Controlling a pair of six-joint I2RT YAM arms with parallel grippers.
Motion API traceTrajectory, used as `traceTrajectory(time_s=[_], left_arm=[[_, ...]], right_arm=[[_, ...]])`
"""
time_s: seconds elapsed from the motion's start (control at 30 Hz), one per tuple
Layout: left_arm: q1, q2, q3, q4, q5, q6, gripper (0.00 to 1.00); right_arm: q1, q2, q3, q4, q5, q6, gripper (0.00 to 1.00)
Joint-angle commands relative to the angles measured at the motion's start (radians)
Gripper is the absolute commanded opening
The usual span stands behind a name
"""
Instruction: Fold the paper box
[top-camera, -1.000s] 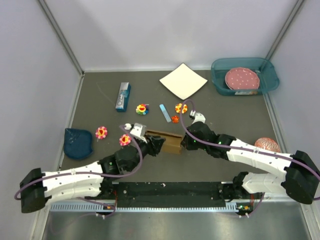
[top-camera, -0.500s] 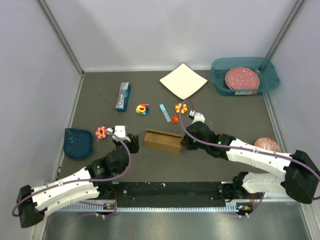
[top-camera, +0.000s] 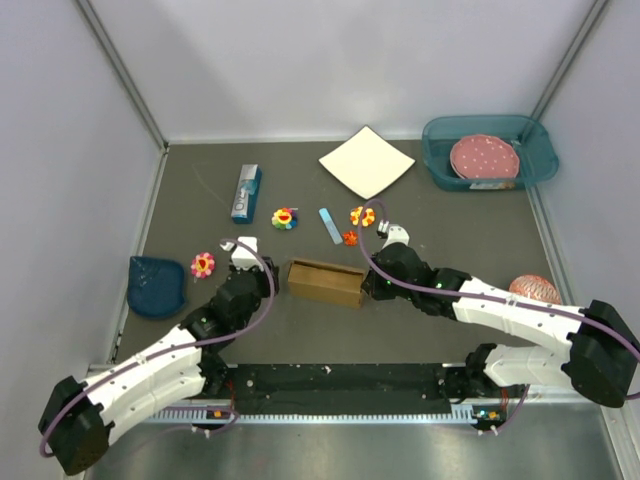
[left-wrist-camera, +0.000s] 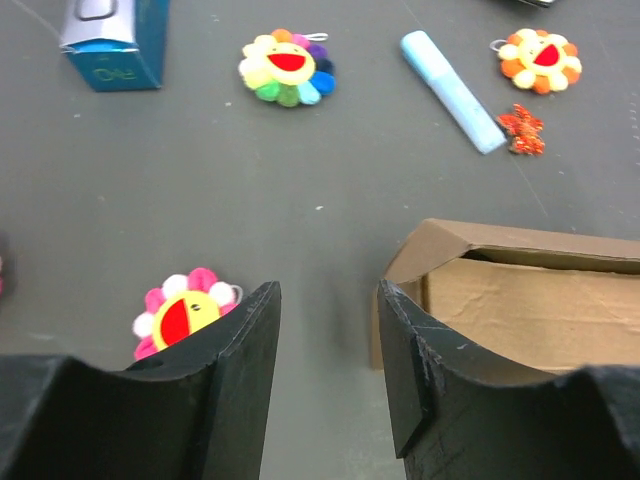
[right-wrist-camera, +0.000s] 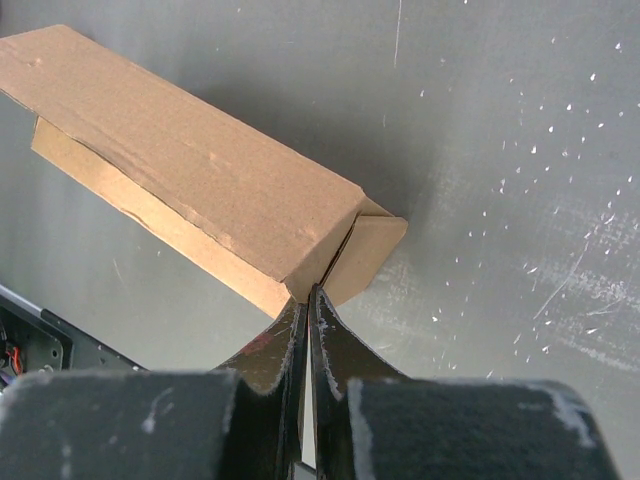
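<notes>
Grey worktop (top-camera: 450, 230): paper box (top-camera: 324, 282), left end just released, unclosed; left jaws parted, empty, withdrawn; right jaws clenched at right flap.

Left tool (left-wrist-camera: 328, 300) jaws apart, nothing between them, over the grey table (left-wrist-camera: 190, 200). Paper box (left-wrist-camera: 520, 305), open end showing, beside one finger; pink flower toy (left-wrist-camera: 178, 318) beside the other. Rainbow flower (left-wrist-camera: 287, 67), blue carton (left-wrist-camera: 115, 40), light-blue stick (left-wrist-camera: 452, 90) farther off.
</notes>
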Motion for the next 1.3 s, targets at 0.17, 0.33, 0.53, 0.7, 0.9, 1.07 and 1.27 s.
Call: traceTrajectory(time_s=[0.17,0.33,0.53,0.7,0.9,1.07,1.27], left_arm=[[0.053,0.074,0.081,0.151,0.263,0.052,0.5],[0.062,0.117,0.091,0.163,0.292,0.055,0.48],[0.071,0.133,0.091,0.141,0.289,0.069,0.47],[0.093,0.155,0.094,0.136,0.268,0.076,0.47],[0.122,0.199,0.107,0.163,0.286,0.083,0.47],[0.127,0.23,0.113,0.188,0.317,0.073,0.36],[0.127,0.201,0.11,0.199,0.338,0.075,0.38]], right_arm=[[0.012,0.021,-0.032,-0.064,0.016,-0.03,0.0],[0.014,0.021,-0.031,-0.059,0.011,-0.032,0.0],[0.012,0.024,-0.031,-0.058,0.013,-0.035,0.0],[0.012,0.024,-0.029,-0.058,0.011,-0.036,0.0],[0.012,0.025,-0.031,-0.054,0.01,-0.035,0.0],[0.012,0.024,-0.034,-0.053,0.007,-0.035,0.0],[0.012,0.017,-0.041,-0.053,0.008,-0.033,0.0]])
